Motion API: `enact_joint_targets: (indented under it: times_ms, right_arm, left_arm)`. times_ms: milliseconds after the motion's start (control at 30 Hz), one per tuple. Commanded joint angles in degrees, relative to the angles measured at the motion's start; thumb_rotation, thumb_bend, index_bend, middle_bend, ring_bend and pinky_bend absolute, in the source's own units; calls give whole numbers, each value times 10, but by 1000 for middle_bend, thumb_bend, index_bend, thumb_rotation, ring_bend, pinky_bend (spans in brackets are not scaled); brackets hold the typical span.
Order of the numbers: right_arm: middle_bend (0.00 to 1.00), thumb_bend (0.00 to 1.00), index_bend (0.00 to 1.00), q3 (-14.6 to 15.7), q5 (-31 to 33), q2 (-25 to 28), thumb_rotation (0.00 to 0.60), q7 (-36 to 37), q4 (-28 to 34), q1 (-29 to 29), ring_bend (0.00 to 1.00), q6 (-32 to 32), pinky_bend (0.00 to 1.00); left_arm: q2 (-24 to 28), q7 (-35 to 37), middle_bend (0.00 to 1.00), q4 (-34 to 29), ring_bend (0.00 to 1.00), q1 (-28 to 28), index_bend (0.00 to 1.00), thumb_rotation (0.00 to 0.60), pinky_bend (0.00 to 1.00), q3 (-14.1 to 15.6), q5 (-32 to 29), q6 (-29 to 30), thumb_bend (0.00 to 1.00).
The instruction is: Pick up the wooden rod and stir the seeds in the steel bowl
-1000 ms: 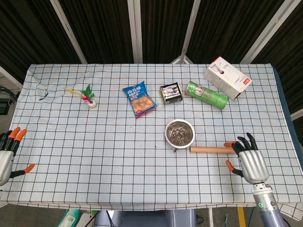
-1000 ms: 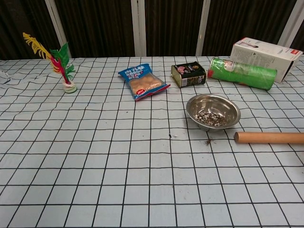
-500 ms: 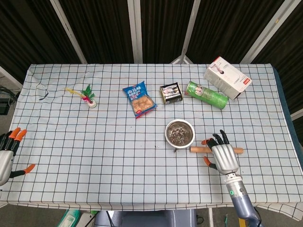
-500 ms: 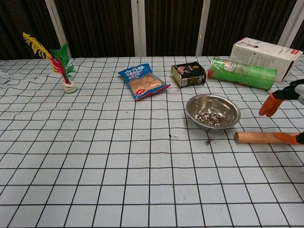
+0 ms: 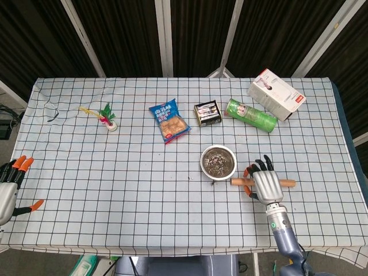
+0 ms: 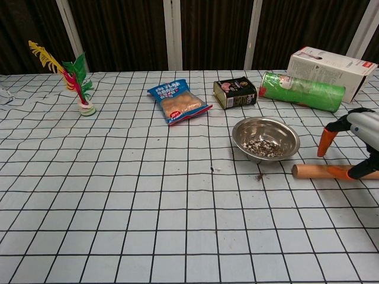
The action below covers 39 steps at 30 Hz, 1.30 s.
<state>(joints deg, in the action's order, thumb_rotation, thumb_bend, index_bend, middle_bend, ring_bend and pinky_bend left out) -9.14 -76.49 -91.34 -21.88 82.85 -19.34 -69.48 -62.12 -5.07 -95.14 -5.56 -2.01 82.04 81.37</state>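
- The wooden rod point(image 5: 287, 183) lies flat on the table point(image 5: 115, 190), toward the right edge and nearer the front edge than the back.
- The steel bowl point(image 5: 218, 161) sits just to the left of the rod's end. It has dark seeds point(image 6: 265, 148) in the bottom. Some crumbs lie on the cloth between the bowl and the rod.
- The right hand point(image 5: 264, 184) is over the middle of the rod. Its fingers point(image 6: 326, 137) are spread apart with orange tips pointing down. It holds nothing, and the rod lies flat on the cloth.
- The left hand point(image 5: 7, 192) is at the left edge of the table, near the front corner. Its fingers are apart and it holds nothing.
- Along the back edge, from the right corner, are a white box point(image 5: 276, 94), a green tube point(image 5: 250, 115) lying on its side, a small dark tin point(image 5: 207, 112) and a blue snack bag point(image 5: 169, 121).
- A feather toy point(image 5: 106, 115) stands further left, toward the back left corner.
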Motion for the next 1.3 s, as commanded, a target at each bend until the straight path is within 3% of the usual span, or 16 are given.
enact_joint_targets:
  times_ms: [33, 200, 633, 1300]
  right_arm:
    - [382, 341, 471, 2, 2, -7, 600, 4, -10, -2, 189, -1, 0]
    - [382, 342, 426, 4, 10, -16, 600, 10, -26, -4, 189, 3, 0]
    - [382, 341, 423, 9, 18, -36, 600, 22, -46, -10, 189, 4, 0]
    - [413, 341, 502, 11, 32, -53, 600, 32, -70, -15, 194, 8, 0]
  left_arm:
    - [1, 0, 0, -1, 0, -1, 0, 600, 0, 0, -1, -2, 45]
    - [2, 1, 0, -4, 0, -1, 0, 600, 0, 1, -3, -4, 45]
    - [4, -1, 0, -8, 0, -3, 0, 600, 0, 1, -10, -11, 45]
    - [6, 1, 0, -10, 0, -4, 0, 600, 0, 1, -14, -15, 45]
